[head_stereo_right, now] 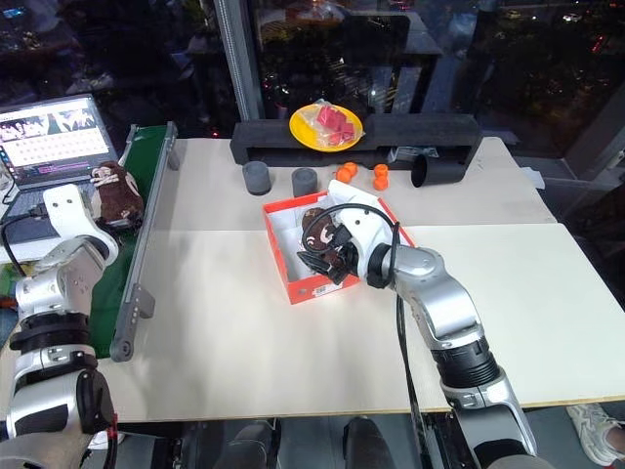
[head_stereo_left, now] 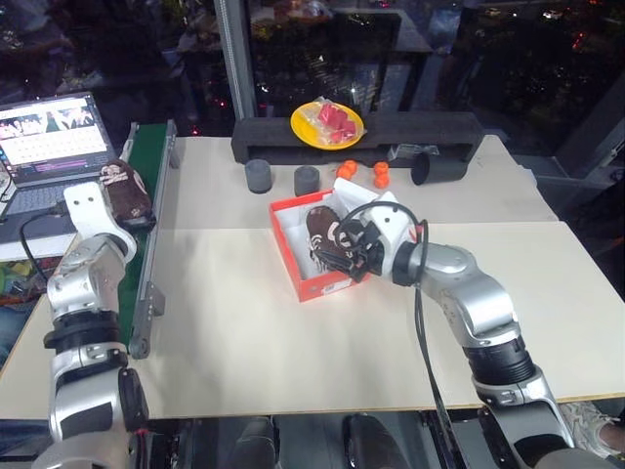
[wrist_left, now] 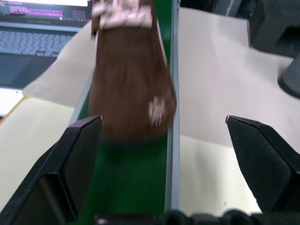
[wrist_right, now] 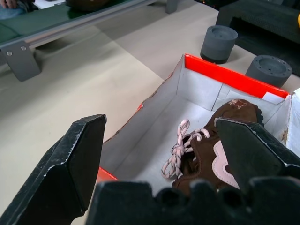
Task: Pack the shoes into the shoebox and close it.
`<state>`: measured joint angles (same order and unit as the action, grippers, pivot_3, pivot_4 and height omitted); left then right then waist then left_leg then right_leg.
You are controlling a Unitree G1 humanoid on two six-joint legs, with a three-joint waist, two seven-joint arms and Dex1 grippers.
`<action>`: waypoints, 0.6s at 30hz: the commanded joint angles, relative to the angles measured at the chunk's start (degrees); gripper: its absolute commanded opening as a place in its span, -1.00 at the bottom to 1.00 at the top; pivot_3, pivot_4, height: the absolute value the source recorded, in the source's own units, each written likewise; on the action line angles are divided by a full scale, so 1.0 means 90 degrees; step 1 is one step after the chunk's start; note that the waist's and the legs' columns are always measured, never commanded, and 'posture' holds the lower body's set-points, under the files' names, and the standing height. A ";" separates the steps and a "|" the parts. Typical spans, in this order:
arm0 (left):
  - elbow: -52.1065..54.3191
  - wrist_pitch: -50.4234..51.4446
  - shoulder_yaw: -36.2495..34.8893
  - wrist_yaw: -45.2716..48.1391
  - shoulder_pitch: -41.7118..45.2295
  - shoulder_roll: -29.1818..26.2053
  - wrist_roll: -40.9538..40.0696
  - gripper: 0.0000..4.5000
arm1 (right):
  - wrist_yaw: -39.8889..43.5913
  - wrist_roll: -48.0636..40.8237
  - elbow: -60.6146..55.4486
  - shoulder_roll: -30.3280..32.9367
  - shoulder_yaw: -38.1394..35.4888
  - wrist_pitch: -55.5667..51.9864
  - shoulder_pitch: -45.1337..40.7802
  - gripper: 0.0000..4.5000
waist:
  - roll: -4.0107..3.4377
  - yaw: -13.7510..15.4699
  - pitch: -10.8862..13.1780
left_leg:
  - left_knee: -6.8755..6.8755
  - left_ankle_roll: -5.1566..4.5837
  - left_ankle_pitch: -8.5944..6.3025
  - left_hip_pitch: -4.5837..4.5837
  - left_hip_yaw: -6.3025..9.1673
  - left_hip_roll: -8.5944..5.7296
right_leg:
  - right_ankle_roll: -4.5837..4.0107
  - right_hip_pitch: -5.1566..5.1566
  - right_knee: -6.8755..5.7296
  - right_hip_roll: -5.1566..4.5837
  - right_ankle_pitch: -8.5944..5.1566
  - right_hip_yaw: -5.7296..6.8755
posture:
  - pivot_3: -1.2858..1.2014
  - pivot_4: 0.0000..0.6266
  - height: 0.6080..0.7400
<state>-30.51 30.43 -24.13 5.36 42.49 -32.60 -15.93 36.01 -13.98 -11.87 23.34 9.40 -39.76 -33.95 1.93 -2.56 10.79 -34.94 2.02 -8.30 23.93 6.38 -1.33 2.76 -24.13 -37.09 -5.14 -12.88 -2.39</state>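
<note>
The orange-red shoebox [head_stereo_left: 293,256] stands open in the middle of the table, white inside. One dark brown fuzzy shoe [head_stereo_left: 323,231] with pink laces lies in it, along the right wall. My right gripper [wrist_right: 159,123] hovers open over the box's near end, just above that shoe [wrist_right: 220,154], with nothing between its fingers. The second shoe [head_stereo_left: 127,191] lies on the green conveyor belt [head_stereo_left: 146,156] at the table's left edge. My left gripper [wrist_left: 164,122] is open and points level at this shoe [wrist_left: 129,84], fingers either side of its near end, not closed on it.
A laptop [head_stereo_left: 54,137] sits left of the belt. At the back are a yellow plate of red blocks [head_stereo_left: 327,124] on a black foam block [head_stereo_left: 430,129], two grey cylinders [head_stereo_left: 259,176], small orange pieces [head_stereo_left: 363,172] and a black cup on its side [head_stereo_left: 437,168].
</note>
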 commanded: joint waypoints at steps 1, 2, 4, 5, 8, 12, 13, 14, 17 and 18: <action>-0.0111 -0.0170 -0.0084 -0.0259 0.0211 -0.0189 0.0133 1.00 | -0.0059 -0.0029 -0.0275 0.0091 -0.0166 -0.0062 -0.0016 0.97 | 0.0000 -0.0010 0.0000 | 0.0001 0.0000 0.0000 0.0000 0.0000 0.0000 | 0.0000 -0.0001 0.0000 0.0000 0.0000 0.0000 | 0.03 -0.52 1.00; -0.0139 -0.0192 -0.0080 -0.0284 0.0220 -0.0203 0.0145 1.00 | -0.0066 -0.0026 -0.0268 0.0107 -0.0168 -0.0072 -0.0015 0.97 | 0.0000 -0.0017 0.0000 | 0.0001 0.0000 0.0000 0.0000 0.0000 0.0000 | 0.0000 -0.0001 -0.0001 0.0001 0.0000 0.0000 | 0.03 -0.52 1.00; -0.0263 -0.0240 -0.0109 -0.0423 0.0244 -0.0258 0.0188 1.00 | -0.0079 0.0015 -0.0237 0.0169 -0.0166 -0.0097 -0.0007 0.97 | 0.0000 -0.0019 0.0000 | 0.0001 0.0000 0.0000 0.0000 0.0000 0.0001 | 0.0000 -0.0003 -0.0002 0.0002 0.0000 0.0000 | 0.03 -0.52 1.00; -0.0327 -0.0228 -0.0152 -0.0485 0.0259 -0.0256 0.0167 1.00 | -0.0086 0.0027 -0.0230 0.0191 -0.0166 -0.0107 -0.0006 0.97 | 0.0000 -0.0018 0.0000 | 0.0000 0.0000 0.0000 0.0000 0.0000 0.0001 | 0.0000 -0.0003 -0.0002 0.0002 0.0000 0.0000 | 0.03 -0.52 1.00; -0.0503 -0.0080 -0.0361 -0.0666 0.0301 -0.0190 -0.0018 1.00 | -0.0106 0.0045 -0.0215 0.0237 -0.0168 -0.0129 -0.0015 0.97 | 0.0001 -0.0001 0.0000 | -0.0001 0.0000 0.0000 0.0000 0.0000 0.0000 | 0.0000 -0.0001 -0.0002 0.0000 0.0000 0.0000 | 0.03 -0.52 1.00; -0.0637 0.0380 -0.0686 -0.0712 0.0265 -0.0017 -0.0415 0.69 | -0.0150 0.0063 -0.0192 0.0295 -0.0174 -0.0170 -0.0067 1.00 | 0.0001 0.0004 0.0000 | -0.0001 0.0000 0.0000 0.0000 0.0000 0.0000 | 0.0001 0.0000 -0.0001 0.0000 0.0000 0.0000 | 0.03 -0.52 1.00; -0.0594 0.0485 -0.0640 -0.0732 0.0241 -0.0012 -0.0398 0.51 | -0.0152 0.0052 -0.0195 0.0307 -0.0175 -0.0177 -0.0073 1.00 | 0.0001 0.0004 -0.0001 | -0.0002 0.0000 0.0000 0.0000 0.0000 -0.0001 | 0.0001 0.0001 -0.0002 -0.0001 0.0000 0.0000 | 0.03 -0.52 1.00; -0.0501 0.0498 -0.0605 -0.0713 0.0211 0.0007 -0.0395 0.33 | -0.0164 0.0039 -0.0208 0.0309 -0.0175 -0.0200 -0.0084 1.00 | 0.0001 0.0007 -0.0001 | -0.0002 0.0000 0.0000 -0.0001 0.0000 -0.0001 | 0.0001 0.0001 -0.0003 -0.0001 0.0000 0.0000 | 0.03 -0.52 1.00; -0.0225 0.0341 -0.0510 -0.0724 0.0152 0.0012 -0.0285 -0.12 | -0.0184 0.0027 -0.0233 0.0312 -0.0164 -0.0244 -0.0104 1.00 | 0.0001 0.0029 -0.0001 | -0.0002 0.0001 0.0001 -0.0009 0.0000 0.0000 | 0.0001 0.0008 -0.0005 0.0001 0.0001 0.0001 | 0.03 -0.52 1.00; -0.0148 0.0295 -0.0521 -0.0720 0.0161 0.0022 -0.0290 -0.23 | -0.0187 0.0025 -0.0235 0.0309 -0.0160 -0.0252 -0.0107 1.00 | 0.0001 0.0032 -0.0001 | -0.0004 0.0002 0.0002 -0.0009 0.0000 0.0000 | 0.0002 0.0009 -0.0005 0.0000 0.0001 0.0001 | 0.03 -0.52 1.00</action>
<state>-34.76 34.38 -29.01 -1.42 43.53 -32.19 -18.32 34.69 -13.65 -11.86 25.77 9.39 -41.78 -33.47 1.93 -2.27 10.79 -34.99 2.05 -8.28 23.85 6.38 -1.34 2.79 -24.04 -37.13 -5.14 -12.87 -2.38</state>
